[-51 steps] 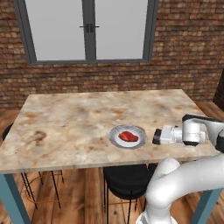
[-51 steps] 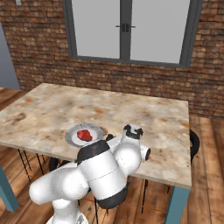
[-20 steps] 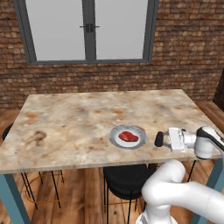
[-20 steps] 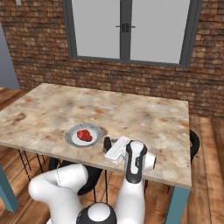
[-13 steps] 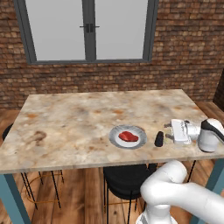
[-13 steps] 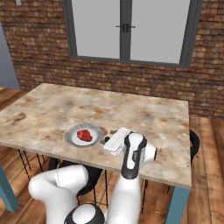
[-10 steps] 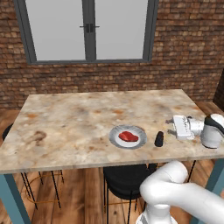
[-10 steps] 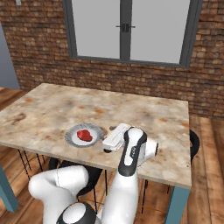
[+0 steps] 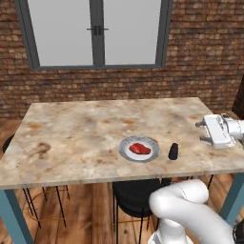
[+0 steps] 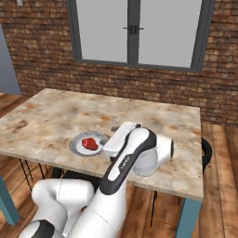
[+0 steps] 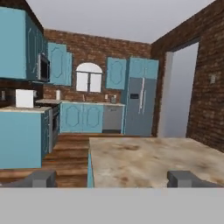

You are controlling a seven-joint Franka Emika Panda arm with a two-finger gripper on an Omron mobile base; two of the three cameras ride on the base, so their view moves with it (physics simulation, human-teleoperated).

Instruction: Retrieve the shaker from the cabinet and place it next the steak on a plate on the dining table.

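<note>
- Step in hand: judged from the layout, placement is done. The small black cylindrical shaker (image 9: 174, 151) rests on the beige marbled worktop (image 9: 86, 128) just beside the round grey-white plate (image 9: 139, 148), at its 3 o'clock in the left base view, apart from the rim.
- The flat red steak (image 9: 139, 148) lies at the plate's centre.
- The white two-finger gripper (image 9: 205, 131) hangs clear of the shaker, well off at its 2 o'clock near the worktop's right edge. Its jaws stand fully apart and hold nothing.
- Next move, as a judgement: none on the shaker is needed; the arm need only draw clear without brushing the bottle.
- Appearance of the shaker: a dark, short bottle, far smaller than the plate. Whether it stands upright or leans cannot be told; it looks slightly tilted.
- In the hand view the dark fingertips (image 11: 186, 178) point over the worktop toward a teal kitchen (image 11: 78, 117).
</note>
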